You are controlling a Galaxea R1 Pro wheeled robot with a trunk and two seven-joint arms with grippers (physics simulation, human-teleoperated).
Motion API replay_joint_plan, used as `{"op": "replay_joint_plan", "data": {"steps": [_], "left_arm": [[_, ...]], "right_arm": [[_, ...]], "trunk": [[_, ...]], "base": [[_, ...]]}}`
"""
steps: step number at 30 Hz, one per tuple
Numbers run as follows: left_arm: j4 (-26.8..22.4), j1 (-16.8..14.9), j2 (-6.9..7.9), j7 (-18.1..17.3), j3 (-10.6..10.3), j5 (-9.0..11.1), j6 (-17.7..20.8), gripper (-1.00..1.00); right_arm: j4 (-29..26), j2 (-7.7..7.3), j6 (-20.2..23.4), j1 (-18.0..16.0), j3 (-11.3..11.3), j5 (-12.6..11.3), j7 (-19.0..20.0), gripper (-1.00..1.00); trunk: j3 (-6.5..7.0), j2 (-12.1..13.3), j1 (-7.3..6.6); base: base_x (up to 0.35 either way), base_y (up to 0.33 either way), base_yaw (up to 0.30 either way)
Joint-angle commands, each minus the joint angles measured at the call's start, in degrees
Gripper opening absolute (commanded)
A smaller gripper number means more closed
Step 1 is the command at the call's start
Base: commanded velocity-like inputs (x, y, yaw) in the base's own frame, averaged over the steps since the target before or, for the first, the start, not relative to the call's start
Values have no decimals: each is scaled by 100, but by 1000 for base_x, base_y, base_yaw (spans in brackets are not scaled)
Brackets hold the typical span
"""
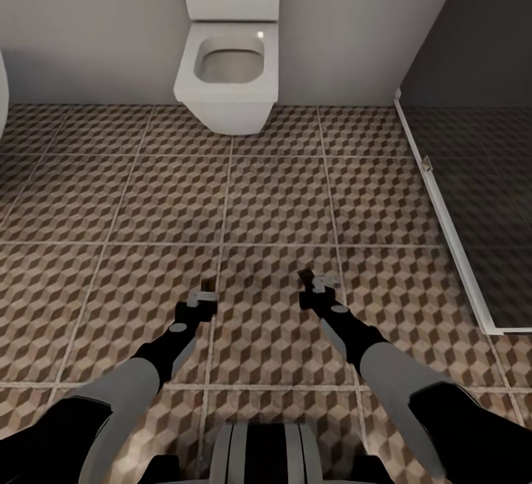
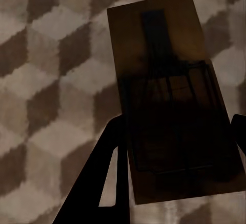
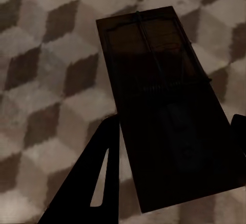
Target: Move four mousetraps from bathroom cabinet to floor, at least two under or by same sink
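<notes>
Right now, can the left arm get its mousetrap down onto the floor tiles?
Probably yes. The left gripper is shut on a mousetrap and hangs over bare bathroom floor. Nothing lies beneath it, and the toilet is well ahead.

Overall light: dim and even, soft render with no hard glare.
Brightest spot: the white toilet (image 1: 229,63), with one small highlight on its rim.
Darkest area: the black parts of the robot's arms and grippers.
Floor (image 1: 148,196): cube pattern crisp in the head view, soft and blurred in both wrist views.
Shadows: faint dark patches on the tiles beneath the two arms.
Mousetraps: the left trap (image 2: 174,96) and right trap (image 3: 164,106) are underlit, wire parts barely legible.
Tool fingers: black silhouettes (image 2: 97,183) (image 3: 92,183), no surface detail.
</notes>
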Motion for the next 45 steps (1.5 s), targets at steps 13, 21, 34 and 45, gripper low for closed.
{"op": "replay_joint_plan", "data": {"steps": [13,21,34,45], "left_arm": [[7,-3,-9,44,-53,23,-9,-100],[22,-3,-8,44,-52,25,-9,-100],[90,-3,-19,44,-53,19,-9,-100],[157,-3,-27,44,-53,18,-9,-100]], "right_arm": [[138,43,-90,-4,53,46,-18,-100],[177,46,-140,-4,55,54,-19,-100],[183,53,-147,-4,56,55,-19,-100],[183,54,-147,-4,56,62,-21,-100]], "trunk": [[-3,-1,1],[-3,-1,1],[-3,-1,1],[-3,-1,1]], "base": [[303,6,0],[303,129,0],[238,217,0],[289,188,0]]}}
